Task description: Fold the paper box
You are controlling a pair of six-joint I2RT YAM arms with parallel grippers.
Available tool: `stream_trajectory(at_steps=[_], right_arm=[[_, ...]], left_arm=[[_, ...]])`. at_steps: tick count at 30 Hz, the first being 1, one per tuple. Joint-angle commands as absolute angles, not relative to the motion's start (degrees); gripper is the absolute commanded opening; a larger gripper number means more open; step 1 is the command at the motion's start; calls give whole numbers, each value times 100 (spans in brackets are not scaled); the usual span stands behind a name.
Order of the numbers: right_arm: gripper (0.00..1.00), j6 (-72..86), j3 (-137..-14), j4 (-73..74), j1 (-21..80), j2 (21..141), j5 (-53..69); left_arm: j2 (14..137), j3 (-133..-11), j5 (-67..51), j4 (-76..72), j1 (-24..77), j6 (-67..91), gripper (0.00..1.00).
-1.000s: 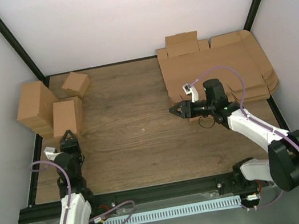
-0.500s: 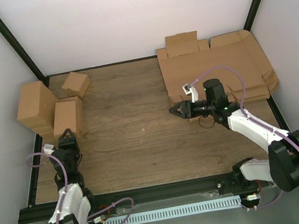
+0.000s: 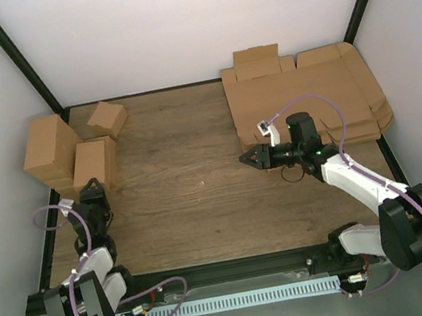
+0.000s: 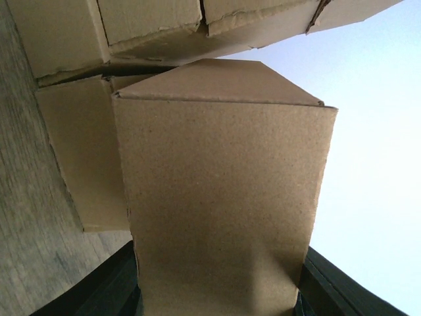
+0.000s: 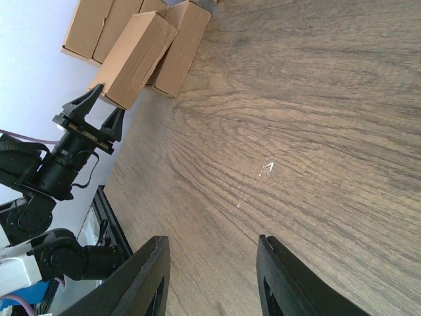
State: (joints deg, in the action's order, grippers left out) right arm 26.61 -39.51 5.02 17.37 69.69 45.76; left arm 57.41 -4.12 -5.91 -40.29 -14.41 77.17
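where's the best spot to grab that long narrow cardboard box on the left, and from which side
Pinch the paper box across its narrow width at the near end, coming from the robot's side along its length. Its long walls are flat and parallel, and other boxes crowd its far end. The left gripper sits at the near end, a finger on each wall.

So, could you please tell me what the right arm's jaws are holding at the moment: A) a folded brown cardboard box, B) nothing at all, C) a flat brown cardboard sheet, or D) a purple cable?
B: in the right wrist view the jaws stand apart, with only the bare brown wooden table showing between them.
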Motion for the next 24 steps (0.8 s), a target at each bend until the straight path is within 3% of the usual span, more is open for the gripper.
stream_trajectory(at_steps=[1, 19, 21, 24], right_arm=[[39, 2579, -4254, 681, 1695, 6888, 4598], [39, 2618, -4218, 745, 1689, 6772, 4569], [39, 2632, -4227, 715, 1695, 6794, 4591], [39, 2639, -4243, 712, 1691, 6812, 4605]], left_arm=[[6018, -670, -591, -4760, -1531, 7670, 45], [6975, -1157, -825, -5220, -1604, 7816, 45], [6963, -1152, -816, -5136, -1606, 7820, 50], [6943, -1177, -776, -4874, -1606, 7813, 75]])
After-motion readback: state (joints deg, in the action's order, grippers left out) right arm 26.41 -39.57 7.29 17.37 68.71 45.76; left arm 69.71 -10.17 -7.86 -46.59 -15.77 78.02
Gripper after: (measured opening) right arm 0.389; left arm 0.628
